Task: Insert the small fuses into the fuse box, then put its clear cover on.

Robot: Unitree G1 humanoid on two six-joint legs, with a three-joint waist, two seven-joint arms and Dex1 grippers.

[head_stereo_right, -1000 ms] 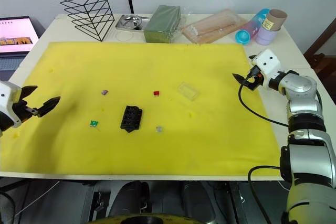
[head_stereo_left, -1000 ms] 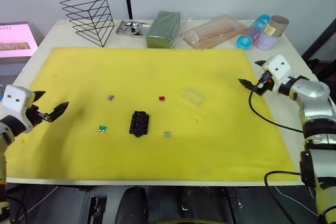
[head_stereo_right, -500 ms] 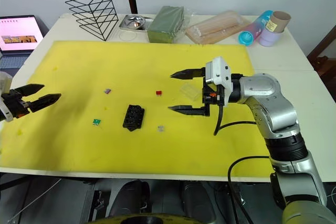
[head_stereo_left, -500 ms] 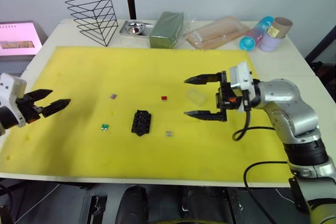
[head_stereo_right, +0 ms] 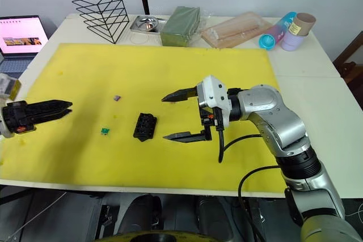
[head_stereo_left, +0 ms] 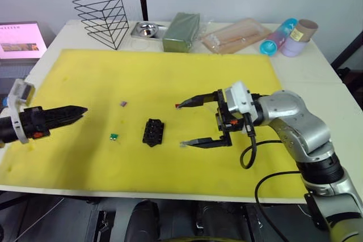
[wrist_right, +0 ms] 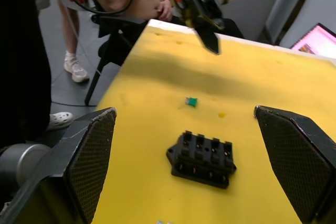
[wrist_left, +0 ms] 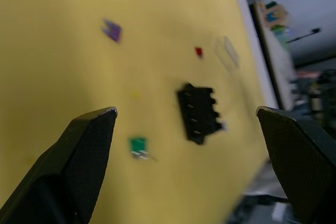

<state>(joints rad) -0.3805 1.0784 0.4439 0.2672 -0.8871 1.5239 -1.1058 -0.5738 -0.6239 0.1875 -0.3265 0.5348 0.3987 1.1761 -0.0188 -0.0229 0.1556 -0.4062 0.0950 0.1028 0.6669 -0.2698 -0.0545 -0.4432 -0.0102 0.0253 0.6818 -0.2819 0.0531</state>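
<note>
A: Fuse box [head_stereo_right: 144, 126] sat on the yellow mat [head_stereo_right: 142, 72], just past the tips of the right gripper [head_stereo_right: 173, 115], slots all empty as far as I could tell.

B: Right gripper state?

A: Fingers wide apart, nothing in them. One tip hung abt level w/ the red fuse [head_stereo_left: 177, 106], the other low near the pale grey fuse [head_stereo_left: 182, 145]. Grey one was barely visible at that lower fingertip; couldn't tell if they touched.

B: And the left?

A: Left gripper [head_stereo_left: 72, 113] was well off to the box's far side. Head views made the fingers look nearly together, but the wrist cam showed them clearly apart, so: apart, empty. Green fuse [head_stereo_left: 114, 136] lay betw. it and the box; purple fuse [head_stereo_left: 123, 103] a bit beyond the green, further from the tips.

B: Clear cover?

A: Behind the right gripper, I'd guess. Left wrist view showed a faint clear rectangle [wrist_left: 229, 55] past the red fuse, prob. that.

B: So which step?

A: Judging by it, step one: reaching for a first fuse, none inserted yet, cover not on.

B: Next move needs?

A: Left gripper to pick one fuse, the green, centre both tips on it, drop to mat level, close gently. Fuses are tiny, so alignment matters. Then carry it blades-down over a slot.
</note>
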